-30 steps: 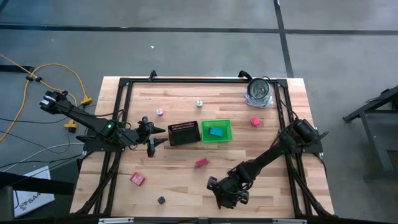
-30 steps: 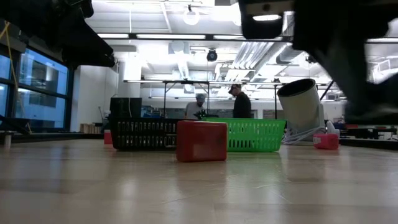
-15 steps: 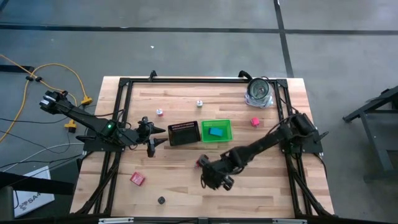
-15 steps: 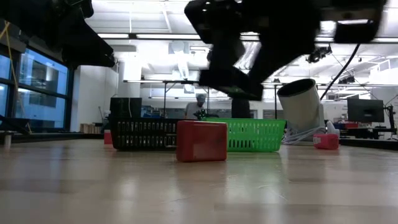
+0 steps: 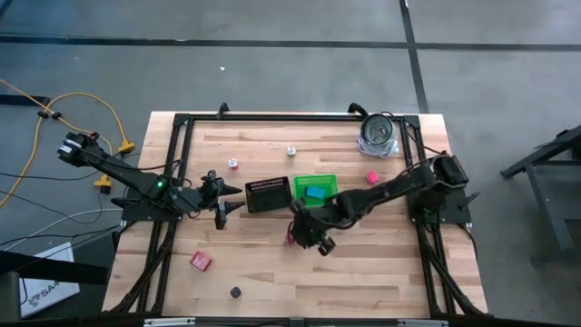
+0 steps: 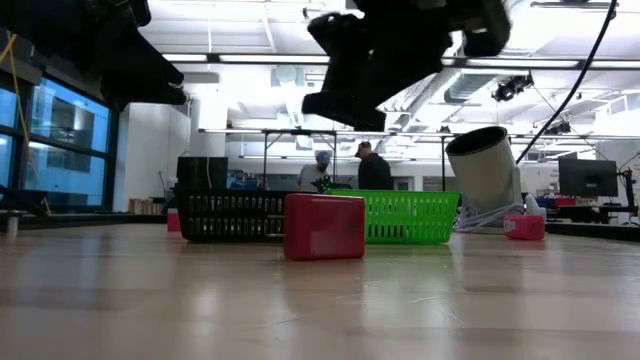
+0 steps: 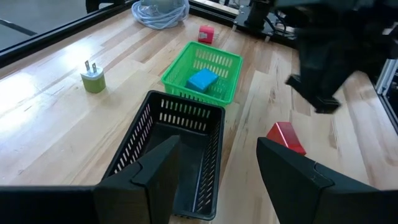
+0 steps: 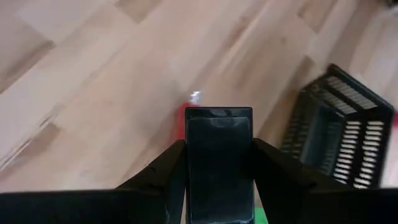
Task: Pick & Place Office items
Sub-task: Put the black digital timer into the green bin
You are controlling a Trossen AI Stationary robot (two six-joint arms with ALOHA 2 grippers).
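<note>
Right gripper (image 5: 307,238) above small red plastic block (image 6: 324,227), just beside black mesh tray (image 5: 268,195); fingers part open, closed on a black box. Left gripper (image 7: 217,168) parted, idle. Recommended: carry black box to its place, release it there.

Red block (image 6: 323,227) flat mid-table, second red block (image 5: 201,262) near front-left, blue block (image 7: 202,79) inside green bin

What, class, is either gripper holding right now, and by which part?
A black box, between the right gripper's fingers. The right gripper hangs above the red block, not touching it; the left gripper waits open beside the black mesh tray.
</note>
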